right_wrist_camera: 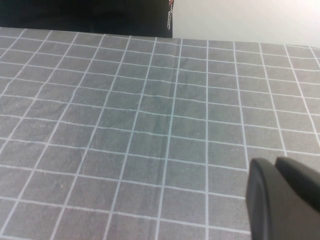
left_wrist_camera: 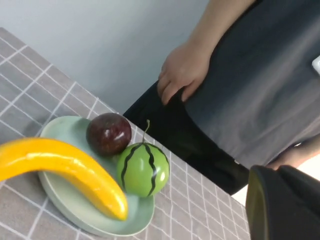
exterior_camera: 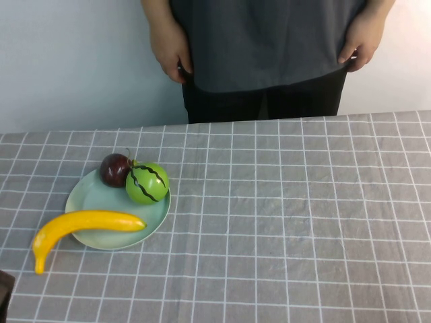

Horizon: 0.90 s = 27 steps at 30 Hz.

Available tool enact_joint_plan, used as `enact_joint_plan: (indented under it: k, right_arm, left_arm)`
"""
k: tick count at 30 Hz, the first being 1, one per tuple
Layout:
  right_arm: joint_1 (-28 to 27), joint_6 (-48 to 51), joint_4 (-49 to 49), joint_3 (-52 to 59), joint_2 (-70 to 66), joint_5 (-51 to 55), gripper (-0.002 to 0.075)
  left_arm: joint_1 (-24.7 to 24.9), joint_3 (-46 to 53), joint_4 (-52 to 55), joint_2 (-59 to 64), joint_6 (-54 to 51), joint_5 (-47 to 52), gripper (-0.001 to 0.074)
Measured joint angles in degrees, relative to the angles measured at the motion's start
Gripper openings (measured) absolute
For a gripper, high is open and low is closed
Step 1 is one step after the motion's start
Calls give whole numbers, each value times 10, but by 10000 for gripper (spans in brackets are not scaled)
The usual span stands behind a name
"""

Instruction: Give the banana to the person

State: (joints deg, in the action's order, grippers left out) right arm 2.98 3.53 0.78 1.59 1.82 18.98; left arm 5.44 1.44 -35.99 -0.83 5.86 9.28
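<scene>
The yellow banana point(exterior_camera: 81, 225) lies across the front rim of a pale green plate point(exterior_camera: 101, 196) at the table's left, its tapered tip hanging off toward the near left. It also shows in the left wrist view point(left_wrist_camera: 65, 170). The person point(exterior_camera: 266, 47) stands behind the table's far edge in a dark grey shirt, with both hands hanging at the hips; one hand point(left_wrist_camera: 182, 70) shows in the left wrist view. My left gripper point(left_wrist_camera: 275, 171) is shut and empty, near the table's front left corner, short of the banana. My right gripper point(right_wrist_camera: 275, 161) is shut and empty, above bare tablecloth.
A dark purple plum point(exterior_camera: 116, 169) and a round green striped fruit point(exterior_camera: 147, 183) sit on the plate's far side, behind the banana. A grey checked cloth point(exterior_camera: 289, 222) covers the table. A dark part of my left arm point(exterior_camera: 4, 291) shows at the front left corner.
</scene>
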Motion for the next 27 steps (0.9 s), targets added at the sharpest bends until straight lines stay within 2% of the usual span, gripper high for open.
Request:
enact_joint_plan:
  k: [5, 10, 13, 21, 27]
  right_arm:
    - [0, 0, 0, 0, 0, 0, -6]
    - [0, 0, 0, 0, 0, 0, -6]
    - [0, 0, 0, 0, 0, 0, -6]
    - [0, 0, 0, 0, 0, 0, -6]
    - [0, 0, 0, 0, 0, 0, -6]
  left_arm:
    - [0, -8, -8, 0, 0, 42, -4]
    - [0, -101, -5, 30, -36, 127, -4]
    - [0, -174, 23, 94, -72, 204, -4]
    - [0, -381, 181, 348, -129, 477, -4]
    - [1, -503, 238, 518, -235, 604, -4]
